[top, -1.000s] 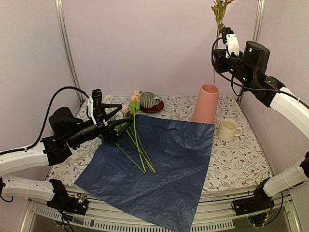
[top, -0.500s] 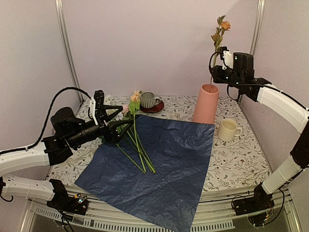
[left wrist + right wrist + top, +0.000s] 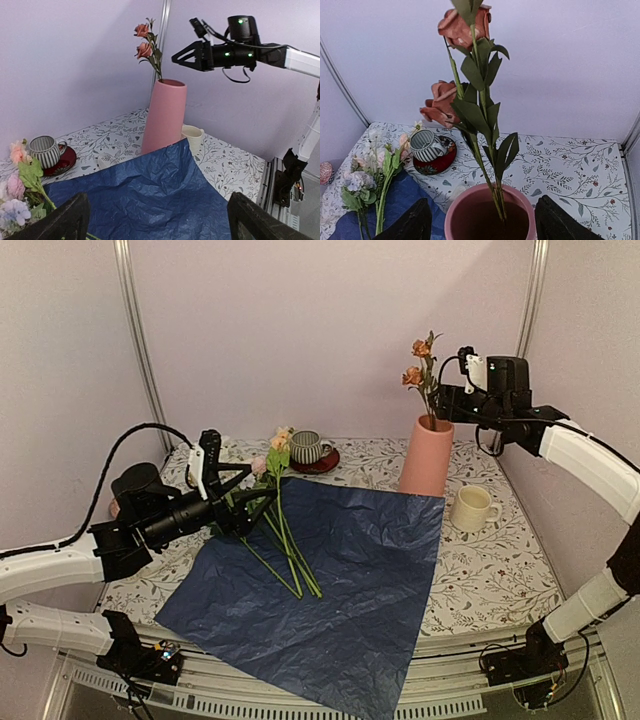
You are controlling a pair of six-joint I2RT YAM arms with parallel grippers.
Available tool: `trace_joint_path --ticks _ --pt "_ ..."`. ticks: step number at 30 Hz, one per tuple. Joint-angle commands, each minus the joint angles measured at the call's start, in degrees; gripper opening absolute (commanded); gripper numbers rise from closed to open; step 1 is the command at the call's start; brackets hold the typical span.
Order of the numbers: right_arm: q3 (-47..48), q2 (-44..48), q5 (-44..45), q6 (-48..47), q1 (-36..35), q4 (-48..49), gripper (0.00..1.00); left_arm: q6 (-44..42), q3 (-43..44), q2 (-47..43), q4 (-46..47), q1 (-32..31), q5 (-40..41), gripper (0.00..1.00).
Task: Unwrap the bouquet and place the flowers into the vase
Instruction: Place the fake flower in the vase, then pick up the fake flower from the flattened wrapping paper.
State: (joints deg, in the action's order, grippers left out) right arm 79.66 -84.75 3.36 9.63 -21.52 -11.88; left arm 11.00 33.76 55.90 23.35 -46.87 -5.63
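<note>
Standing in vase (image 3: 427, 458): one peach-bloomed stem (image 3: 424, 372), upright.
Right gripper (image 3: 442, 405): jaws apart, gripping nothing, above the vase rim.
Left gripper (image 3: 255, 478): spread wide, empty, beside the other flowers (image 3: 285, 540) on the blue paper (image 3: 360, 580).

Booth closed in on three sides by pale lilac walls (image 3: 300, 330), plain and matte. Thin metal posts (image 3: 143, 350) run up both back corners, one left and one right, each leaning slightly in the overhead view. The bench (image 3: 500, 580) top is white with a grey-green vine and small flower print all over. A slotted aluminium rail (image 3: 330, 705) runs along the bench's near edge. Light is soft and even, with only faint shadows on walls and bench top.
</note>
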Motion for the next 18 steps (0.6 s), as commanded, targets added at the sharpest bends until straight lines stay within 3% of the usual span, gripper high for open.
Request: trace_joint_path --ticks 1,7,11,18 --pt "-0.6 6.77 -4.92 0.12 -0.02 -2.32 0.7 4.46 0.66 0.73 -3.61 0.17 6.77 0.98" --pt "0.06 12.45 -9.26 -2.77 -6.31 -3.03 0.63 15.85 0.87 4.13 -12.83 3.39 14.99 0.98" --pt "-0.32 13.76 -12.14 -6.15 -12.87 0.16 0.6 24.6 1.69 7.32 -19.24 5.55 17.88 0.89" --pt "-6.99 12.57 -22.93 -8.86 -17.42 11.27 0.59 32.55 -0.64 8.77 -19.49 6.71 20.17 0.8"
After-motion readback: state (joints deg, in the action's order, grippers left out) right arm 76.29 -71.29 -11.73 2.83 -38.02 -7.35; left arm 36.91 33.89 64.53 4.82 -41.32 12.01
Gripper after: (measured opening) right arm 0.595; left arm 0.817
